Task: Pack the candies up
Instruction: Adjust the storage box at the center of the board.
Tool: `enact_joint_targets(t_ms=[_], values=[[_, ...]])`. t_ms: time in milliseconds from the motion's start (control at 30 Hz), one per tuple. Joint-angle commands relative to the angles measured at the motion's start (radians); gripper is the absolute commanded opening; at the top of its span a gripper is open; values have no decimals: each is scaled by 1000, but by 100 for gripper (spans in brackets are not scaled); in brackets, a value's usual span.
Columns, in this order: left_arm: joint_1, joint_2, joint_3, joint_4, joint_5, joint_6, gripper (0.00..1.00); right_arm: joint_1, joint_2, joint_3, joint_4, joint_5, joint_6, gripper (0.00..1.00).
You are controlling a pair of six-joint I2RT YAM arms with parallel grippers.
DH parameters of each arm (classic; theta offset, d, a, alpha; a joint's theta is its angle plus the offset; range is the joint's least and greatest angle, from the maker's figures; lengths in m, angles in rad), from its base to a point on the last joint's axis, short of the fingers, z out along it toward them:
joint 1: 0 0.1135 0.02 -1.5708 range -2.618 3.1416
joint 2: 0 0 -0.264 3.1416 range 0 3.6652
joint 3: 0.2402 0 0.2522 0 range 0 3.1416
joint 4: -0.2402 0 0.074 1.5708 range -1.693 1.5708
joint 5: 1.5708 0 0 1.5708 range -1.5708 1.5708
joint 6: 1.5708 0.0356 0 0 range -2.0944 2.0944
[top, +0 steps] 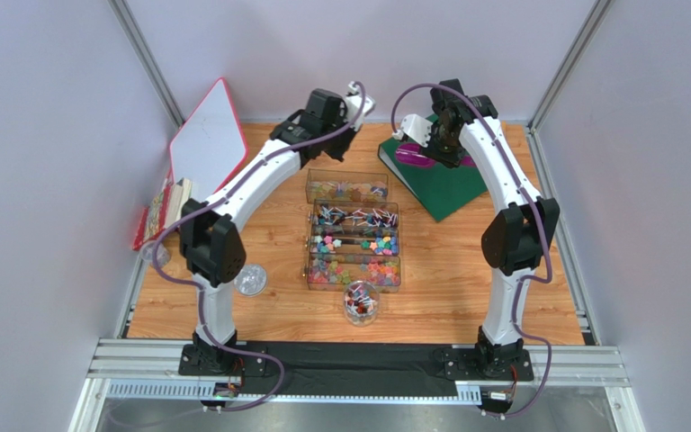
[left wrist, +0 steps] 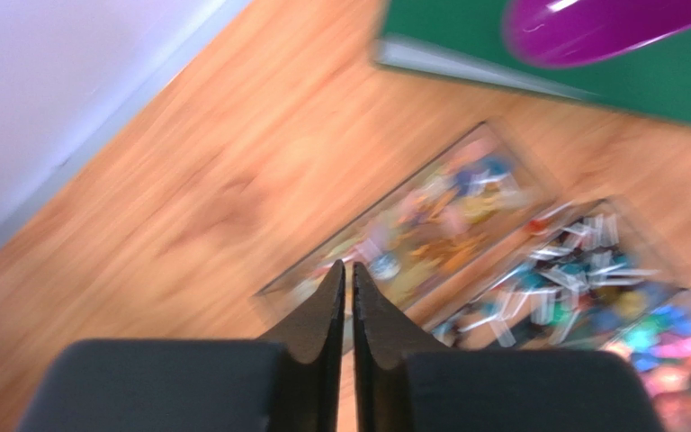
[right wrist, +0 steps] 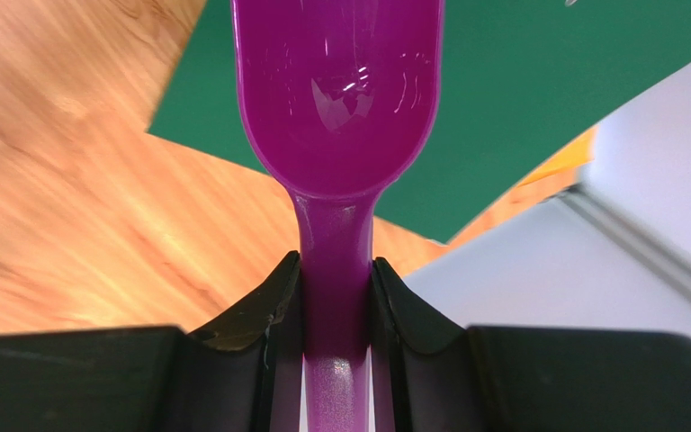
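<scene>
Purple plastic scoop [right wrist: 336, 108], empty, we are clamping in the right tool [right wrist: 336, 265]; left tool [left wrist: 348, 266] nearly closed on nothing; tiny bright candies [top: 354, 270] awaiting scooping, we judge.

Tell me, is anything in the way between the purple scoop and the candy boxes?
Nothing visible. The right gripper holds the purple scoop over the green book, and only bare table lies between it and the candies in the nearest clear box. The left gripper hovers near that box.
</scene>
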Motion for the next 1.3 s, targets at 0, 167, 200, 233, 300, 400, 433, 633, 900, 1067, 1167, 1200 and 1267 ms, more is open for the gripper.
enact_joint_targets(t_ms=[0,167,200,233,300,400,433,633,900,1067,1167,1200,1267], values=[[86,-110,-223,45,-159,23,2,66,38,87,-199,143,-147,0],[141,-161,-425,110,-221,44,0,135,54,89,-280,180,-171,0],[147,-160,-435,110,-212,38,0,144,62,102,-291,196,-173,0],[152,-157,-448,114,-205,38,0,154,70,119,-305,201,-171,0],[155,-138,-451,113,-205,40,0,175,105,159,-346,212,-159,0],[155,-120,-456,117,-211,23,0,189,133,227,-369,201,-134,0],[155,-115,-459,121,-215,18,0,191,136,218,-369,203,-128,0],[155,-75,-452,125,-213,-5,0,194,148,201,-366,180,-93,0],[158,26,-390,137,-216,-42,0,191,157,193,-357,154,-59,0],[155,101,-310,113,-161,-34,0,186,151,167,-343,134,-56,0],[146,89,-313,108,-130,-33,0,183,148,155,-332,131,-52,0],[144,81,-325,107,-118,-34,0,183,148,155,-332,131,-49,0],[129,61,-342,110,-97,-40,0,180,147,146,-331,137,-49,0]])
